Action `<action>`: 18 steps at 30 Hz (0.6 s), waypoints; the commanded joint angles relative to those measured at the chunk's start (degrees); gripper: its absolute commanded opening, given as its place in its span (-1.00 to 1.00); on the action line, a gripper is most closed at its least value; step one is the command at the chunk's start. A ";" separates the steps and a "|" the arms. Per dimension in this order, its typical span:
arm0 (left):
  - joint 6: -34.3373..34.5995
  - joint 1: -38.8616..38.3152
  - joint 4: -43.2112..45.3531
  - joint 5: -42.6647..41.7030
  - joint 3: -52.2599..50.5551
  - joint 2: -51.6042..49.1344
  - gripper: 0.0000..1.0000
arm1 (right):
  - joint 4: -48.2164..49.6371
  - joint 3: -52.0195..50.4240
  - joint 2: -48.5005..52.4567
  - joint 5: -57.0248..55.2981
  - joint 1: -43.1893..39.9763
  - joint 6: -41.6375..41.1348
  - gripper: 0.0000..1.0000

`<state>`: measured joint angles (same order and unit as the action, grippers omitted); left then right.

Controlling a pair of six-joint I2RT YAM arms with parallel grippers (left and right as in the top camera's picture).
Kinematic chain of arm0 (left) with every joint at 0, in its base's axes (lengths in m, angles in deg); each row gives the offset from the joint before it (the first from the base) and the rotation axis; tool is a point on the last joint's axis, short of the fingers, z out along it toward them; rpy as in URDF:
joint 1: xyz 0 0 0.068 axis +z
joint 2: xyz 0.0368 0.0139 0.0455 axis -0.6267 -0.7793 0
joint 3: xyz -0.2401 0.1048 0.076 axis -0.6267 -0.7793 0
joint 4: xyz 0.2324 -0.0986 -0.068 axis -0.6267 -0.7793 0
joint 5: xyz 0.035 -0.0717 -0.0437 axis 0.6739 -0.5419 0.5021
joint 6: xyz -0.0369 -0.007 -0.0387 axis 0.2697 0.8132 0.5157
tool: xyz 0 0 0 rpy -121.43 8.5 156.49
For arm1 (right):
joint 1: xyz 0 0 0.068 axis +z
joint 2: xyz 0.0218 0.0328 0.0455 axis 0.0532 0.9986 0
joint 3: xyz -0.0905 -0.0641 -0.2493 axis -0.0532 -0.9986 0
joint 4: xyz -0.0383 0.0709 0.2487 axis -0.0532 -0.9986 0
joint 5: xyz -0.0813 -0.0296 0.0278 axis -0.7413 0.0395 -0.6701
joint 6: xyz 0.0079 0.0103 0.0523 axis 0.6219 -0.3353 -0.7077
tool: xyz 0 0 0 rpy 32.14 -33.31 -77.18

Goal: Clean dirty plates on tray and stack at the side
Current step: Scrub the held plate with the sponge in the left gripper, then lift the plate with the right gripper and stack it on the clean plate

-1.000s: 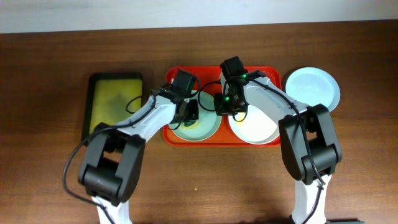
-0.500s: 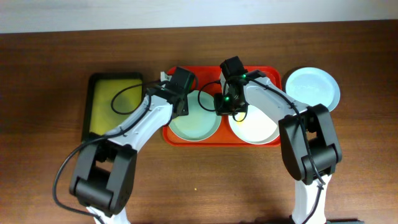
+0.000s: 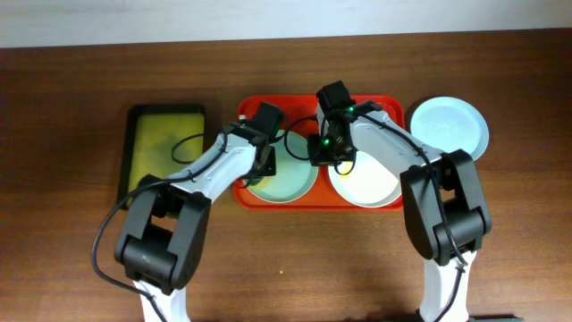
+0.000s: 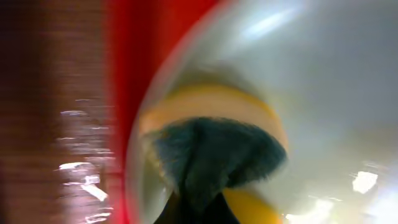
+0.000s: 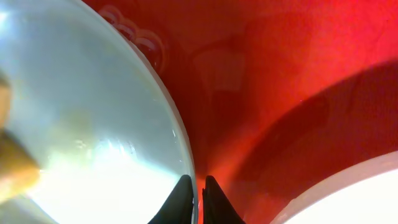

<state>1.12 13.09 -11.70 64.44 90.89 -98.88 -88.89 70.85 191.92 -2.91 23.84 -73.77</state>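
The red tray (image 3: 390, 102) holds a pale blue-green plate (image 3: 295, 184) on its left and a white plate (image 3: 366, 183) on its right. A second pale blue-green plate (image 3: 449, 125) lies on the table right of the tray. My left gripper (image 3: 266, 165) is shut on a yellow sponge with a dark green scouring side, pressed down near the left rim of the plate (image 4: 323, 81). My right gripper (image 3: 323, 159) is shut on that plate's right rim (image 5: 87, 112), jaws (image 5: 198, 199) astride the edge. The white plate's edge (image 5: 360, 199) shows at the lower right.
A smaller dark-rimmed yellow-green tray (image 3: 165, 152) lies left of the red tray. The red tray's floor (image 5: 267, 81) lies around both grippers, and its left wall (image 4: 124, 74) is close to the left one. Brown wooden table (image 3: 286, 259) surrounds everything.
My left gripper swung up to the plate's upper left rim, then came back down onto the plate's left part with the sponge. The right gripper has not moved.
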 commanded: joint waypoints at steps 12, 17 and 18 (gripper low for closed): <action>-0.33 12.13 -5.27 -4.68 2.32 21.86 -1.00 | 0.85 0.28 0.07 -0.28 0.20 -0.22 -0.92; -3.63 22.14 -10.95 -4.59 2.23 22.40 -1.00 | -7.10 9.92 -3.91 -6.67 0.37 2.32 -0.92; -3.61 23.41 -10.95 -4.63 2.23 22.40 -1.00 | -10.95 13.73 -4.68 -13.25 0.90 2.67 -0.92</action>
<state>-0.02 33.72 -22.67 59.79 92.51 -77.04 -95.29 76.64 191.74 -4.74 23.89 -72.68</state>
